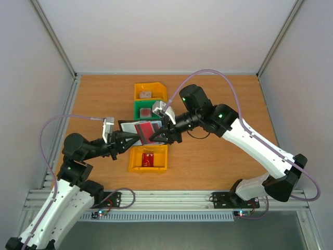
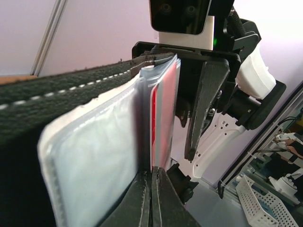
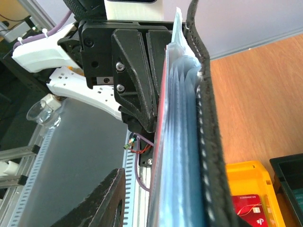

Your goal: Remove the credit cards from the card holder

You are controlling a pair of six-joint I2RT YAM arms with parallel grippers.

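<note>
Arms meet over the middle of the brown wooden table [image 1: 223, 99], holding a black book-like folding card holder [image 1: 128, 126] with shiny grey-blue plastic sleeves in the air between them. It hangs open high above the near open-topped yellow plastic bin [image 1: 148, 168], in front of the green plastic bin [image 1: 138, 110] and the far yellow plastic bin [image 1: 138, 93].

The left gripper [image 1: 136, 137] comes in from the left. In its wrist view its two black fingers [image 2: 142, 203] are pressed together with only a thin line between them, clamped on the lower edge of a sleeve that carries a red plastic credit card [image 2: 158, 127]. Whether they pinch the card itself or only its sleeve cannot be told. The stitched black cover fills the left of that view.

The right gripper [image 1: 158, 134] reaches in from the right. In its own view the card holder stands edge-on, sleeves fanned beside the cover. One black finger [image 3: 106, 198] sits apart from the sleeves, with a gap showing; the other finger is hidden behind the cover, so the jaws stand spread and not closed on the sleeves.

A second red credit card [image 1: 149, 159] lies flat in the near yellow bin.
</note>
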